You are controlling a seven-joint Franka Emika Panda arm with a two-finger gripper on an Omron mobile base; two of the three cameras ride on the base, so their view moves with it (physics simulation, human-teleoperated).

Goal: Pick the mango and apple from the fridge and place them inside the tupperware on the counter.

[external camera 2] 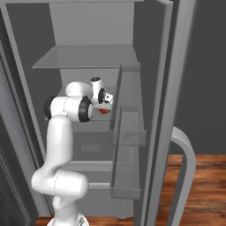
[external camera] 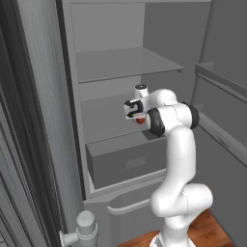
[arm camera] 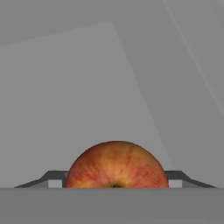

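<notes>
Nearest to the hand camera, the apple (arm camera: pixel 116 166) is seen at 6 o'clock of the hand view, round and red with an orange-yellow blush toward its middle. It is framed by the gripper (arm camera: pixel 116 181), whose dark finger tips (arm camera: pixel 54 180) are pressed against it at 8 o'clock and at 4 o'clock. The jaws are therefore closed on the fruit from both sides, with no gap seen between pad and skin. Behind the fruit a flat grey shelf surface is shown.

In the left base view the fridge (external camera: pixel 125 62) is found open, with plain grey walls. The arm is stretched into it (the wrist is bent toward 9 o'clock), and the apple is visible as a small red spot under the hand, just above the boxy grey drawer (external camera: pixel 130 164). In the right base view the same red spot is seen at 6 o'clock of the hand, near the door shelves (external camera 2: pixel 128 132).
</notes>
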